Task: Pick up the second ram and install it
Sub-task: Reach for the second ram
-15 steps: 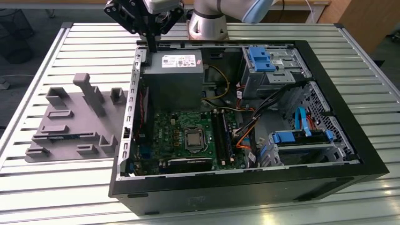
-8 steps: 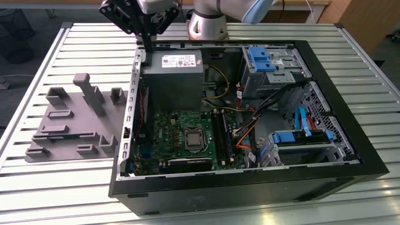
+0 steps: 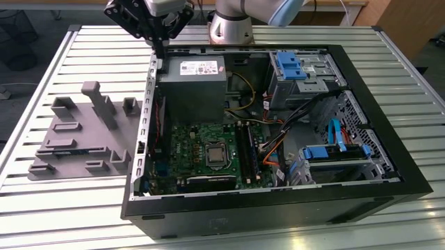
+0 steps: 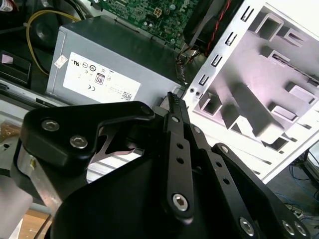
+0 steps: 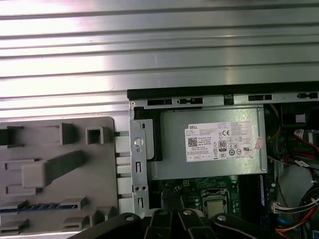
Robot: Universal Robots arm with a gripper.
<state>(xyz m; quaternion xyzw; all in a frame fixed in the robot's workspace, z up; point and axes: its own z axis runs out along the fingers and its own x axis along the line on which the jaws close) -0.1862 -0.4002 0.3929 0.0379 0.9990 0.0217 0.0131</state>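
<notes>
The arm's black gripper (image 3: 159,51) hangs over the eleven o'clock corner of the open black computer case (image 3: 278,211), beside the grey metal power supply box (image 3: 195,78). Its claw is pinched narrow, with nothing in it. The second ram (image 3: 75,152), a thin blue-green circuit-board stick, sits on its long edge in the grey moulded plastic tray (image 3: 83,130) at nine o'clock from the case, well apart from the claw. By my reckoning, grasping, carrying and seating it are all left to do.

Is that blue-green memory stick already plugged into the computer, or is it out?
Out: the second ram lies in the gray holder beside the open computer case.
</notes>
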